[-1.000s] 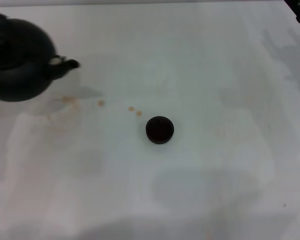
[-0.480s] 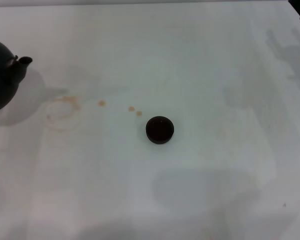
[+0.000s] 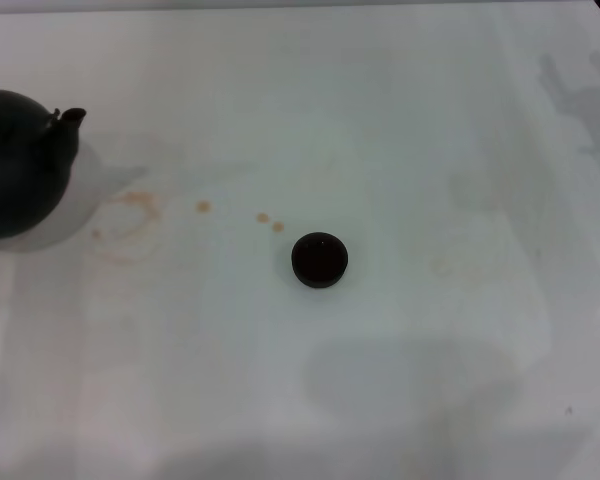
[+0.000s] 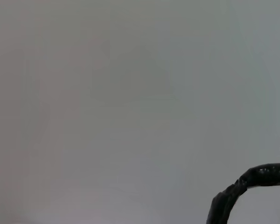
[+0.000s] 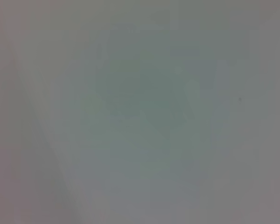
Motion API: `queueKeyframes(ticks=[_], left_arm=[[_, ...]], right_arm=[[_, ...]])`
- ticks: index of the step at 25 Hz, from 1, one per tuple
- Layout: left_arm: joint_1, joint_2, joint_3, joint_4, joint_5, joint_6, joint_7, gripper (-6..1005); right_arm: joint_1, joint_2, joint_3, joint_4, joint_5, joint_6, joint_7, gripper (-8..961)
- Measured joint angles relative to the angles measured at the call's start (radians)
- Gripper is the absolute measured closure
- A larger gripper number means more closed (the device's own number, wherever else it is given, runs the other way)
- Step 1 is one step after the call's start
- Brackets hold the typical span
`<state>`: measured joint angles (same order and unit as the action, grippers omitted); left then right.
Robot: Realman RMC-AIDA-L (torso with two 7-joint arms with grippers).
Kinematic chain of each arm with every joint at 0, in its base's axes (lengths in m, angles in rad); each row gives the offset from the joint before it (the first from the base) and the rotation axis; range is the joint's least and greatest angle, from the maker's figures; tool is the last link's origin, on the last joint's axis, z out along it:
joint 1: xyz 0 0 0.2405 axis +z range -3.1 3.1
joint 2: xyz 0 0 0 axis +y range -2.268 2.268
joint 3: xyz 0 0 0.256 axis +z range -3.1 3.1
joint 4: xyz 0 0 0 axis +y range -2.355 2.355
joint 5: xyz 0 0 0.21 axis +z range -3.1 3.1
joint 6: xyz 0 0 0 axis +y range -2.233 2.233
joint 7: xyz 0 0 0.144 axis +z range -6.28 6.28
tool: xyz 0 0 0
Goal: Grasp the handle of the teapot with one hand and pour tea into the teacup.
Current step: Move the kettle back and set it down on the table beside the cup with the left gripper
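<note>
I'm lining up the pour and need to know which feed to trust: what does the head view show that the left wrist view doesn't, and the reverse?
Only the head view shows the teacup standing mid-table, the teapot at the left edge with its spout toward the cup, and brown stains between them. Only the left wrist view shows the handle, as a dark arc in one corner. Both show the pale table.

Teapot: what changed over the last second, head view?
The teapot swung left toward the table's left edge, mostly leaving view, then came back slightly right, spout up. The teacup and the brown stains stayed put. Only a bit of the right gripper is visible.
</note>
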<state>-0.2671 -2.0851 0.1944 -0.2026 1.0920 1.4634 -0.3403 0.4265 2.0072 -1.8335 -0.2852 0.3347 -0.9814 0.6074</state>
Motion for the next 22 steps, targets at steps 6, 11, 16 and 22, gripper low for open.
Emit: queueKeyframes(ticks=[6, 11, 16, 22], left_arm=[[-0.019, -0.001, 0.005, -0.017, 0.003, -0.029, 0.0, 892], [-0.029, -0.001, 0.006, -0.028, 0.005, -0.031, 0.0, 885], [-0.045, -0.002, 0.008, -0.044, 0.005, -0.05, 0.001, 878], [-0.058, -0.003, 0.01, -0.063, 0.032, -0.068, 0.018, 870]], right_arm=[[0.003, -0.001, 0.0, 0.0, 0.0, 0.0, 0.0, 95], [0.003, -0.001, 0.0, 0.0, 0.0, 0.002, 0.0, 95], [0.004, 0.0, 0.0, -0.003, -0.001, 0.003, 0.0, 95], [0.006, 0.002, -0.002, -0.005, -0.001, 0.003, 0.0, 95]])
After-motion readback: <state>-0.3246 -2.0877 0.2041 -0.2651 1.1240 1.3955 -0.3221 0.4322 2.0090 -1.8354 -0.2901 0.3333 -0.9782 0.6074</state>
